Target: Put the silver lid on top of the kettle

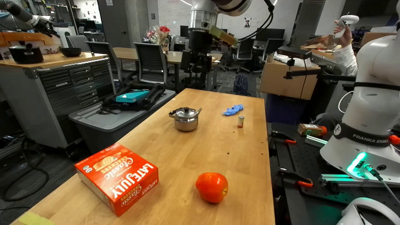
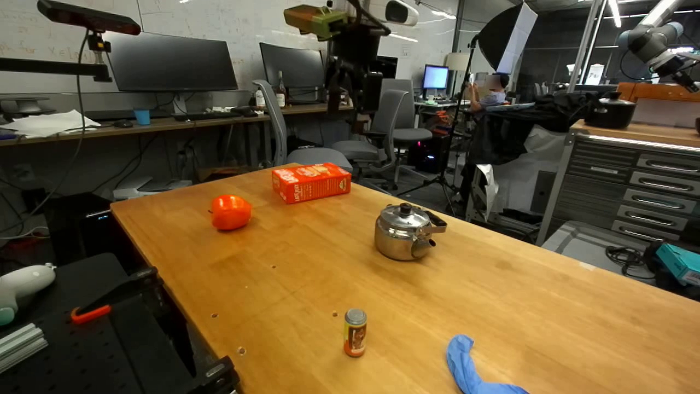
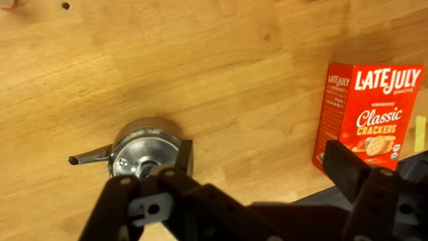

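Cracker box [image 1: 118, 176] (lying flat), jar [image 2: 355, 332], table [image 1: 203, 150]

Pincer [image 3: 258, 154] agape, apparently nose-down

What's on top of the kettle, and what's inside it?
The silver lid sits on top of the kettle, black knob upward. The lid hides the inside, so any contents can't be seen.

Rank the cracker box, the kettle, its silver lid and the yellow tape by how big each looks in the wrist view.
Largest to smallest:
1. cracker box
2. kettle
3. silver lid, sitting on the kettle
4. yellow tape
The pincer partly covers the first three, but the order looks clear.
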{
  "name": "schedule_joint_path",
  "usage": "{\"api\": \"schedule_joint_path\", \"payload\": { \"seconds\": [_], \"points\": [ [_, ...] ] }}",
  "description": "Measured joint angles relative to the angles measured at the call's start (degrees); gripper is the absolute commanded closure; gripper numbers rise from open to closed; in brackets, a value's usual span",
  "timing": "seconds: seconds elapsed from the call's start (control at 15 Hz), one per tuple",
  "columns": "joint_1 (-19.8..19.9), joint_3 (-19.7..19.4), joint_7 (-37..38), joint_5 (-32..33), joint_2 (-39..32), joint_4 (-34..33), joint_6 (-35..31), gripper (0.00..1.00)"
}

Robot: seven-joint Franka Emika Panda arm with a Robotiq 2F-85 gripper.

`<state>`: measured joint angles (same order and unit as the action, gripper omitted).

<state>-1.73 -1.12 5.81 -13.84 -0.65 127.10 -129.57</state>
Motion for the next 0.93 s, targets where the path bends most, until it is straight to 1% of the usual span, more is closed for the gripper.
{"api": "schedule_joint_path", "payload": {
  "seconds": [0.27, 0.6, 0.93],
  "points": [
    [0.0, 0.0, -5.5, -0.2, 4.5, 2.3, 3.9, 0.00],
    [0.0, -0.2, -10.0, -0.8, 9.1, 4.4, 9.1, 0.00],
    [0.0, -0.3, -10.9, -1.0, 10.1, 5.1, 9.7, 0.00]
  ]
}}
